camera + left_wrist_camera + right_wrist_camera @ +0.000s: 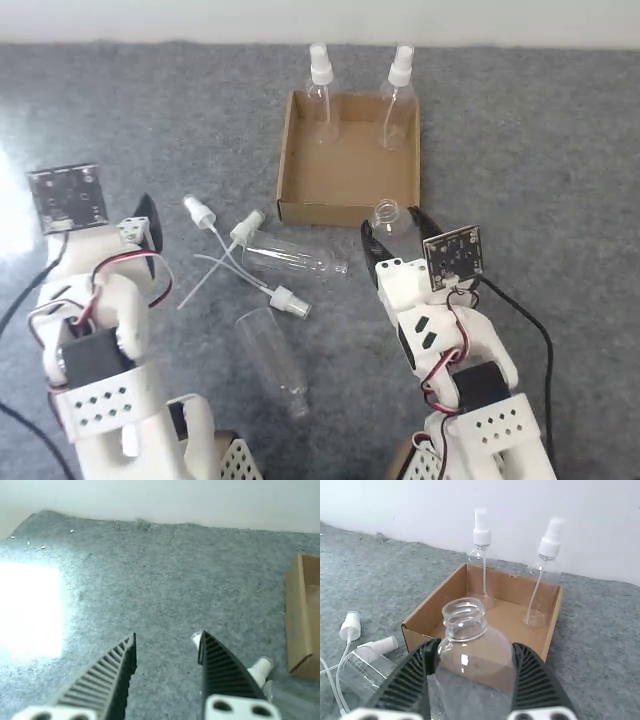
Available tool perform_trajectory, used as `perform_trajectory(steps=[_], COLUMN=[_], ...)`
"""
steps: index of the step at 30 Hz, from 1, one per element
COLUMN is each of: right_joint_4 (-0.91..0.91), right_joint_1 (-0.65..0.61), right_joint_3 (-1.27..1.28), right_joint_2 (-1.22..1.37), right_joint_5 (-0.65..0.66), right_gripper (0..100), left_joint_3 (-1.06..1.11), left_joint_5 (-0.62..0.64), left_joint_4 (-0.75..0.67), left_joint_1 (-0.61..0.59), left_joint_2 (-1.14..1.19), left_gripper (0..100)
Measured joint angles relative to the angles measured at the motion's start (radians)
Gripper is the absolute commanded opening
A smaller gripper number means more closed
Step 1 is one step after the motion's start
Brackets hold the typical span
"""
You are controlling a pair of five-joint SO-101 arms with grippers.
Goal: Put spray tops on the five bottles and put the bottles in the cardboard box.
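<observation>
My right gripper is shut on an upright clear bottle with an open neck, just in front of the cardboard box. Two bottles with spray tops stand at the box's far wall. A clear bottle lies on the carpet with a spray head by its base. Another uncapped bottle lies nearer the arms. Two more loose spray tops lie near them. My left gripper is open over bare carpet, left of the loose spray tops.
Grey carpet covers the table. A white wall runs along the far edge. The box's near corner appears in the left wrist view, with a spray head behind one finger.
</observation>
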Motion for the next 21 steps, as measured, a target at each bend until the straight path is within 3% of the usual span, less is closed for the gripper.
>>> perform_trajectory(steps=[7, 14, 21], right_joint_4=[0.000, 0.000, 0.000], right_joint_1=[0.005, 0.003, 0.003], right_joint_3=[0.000, 0.000, 0.000], right_joint_2=[0.000, 0.000, 0.000], right_joint_5=[0.000, 0.000, 0.000], right_gripper=[0.6, 0.6, 0.6], left_joint_3=[-0.077, -0.301, -0.476], left_joint_5=[-0.086, -0.086, 0.023], left_joint_4=[0.104, 0.219, 0.241], left_joint_1=[0.080, 0.107, 0.106], left_joint_2=[0.072, 0.460, 0.852], left_gripper=[19, 19, 19])
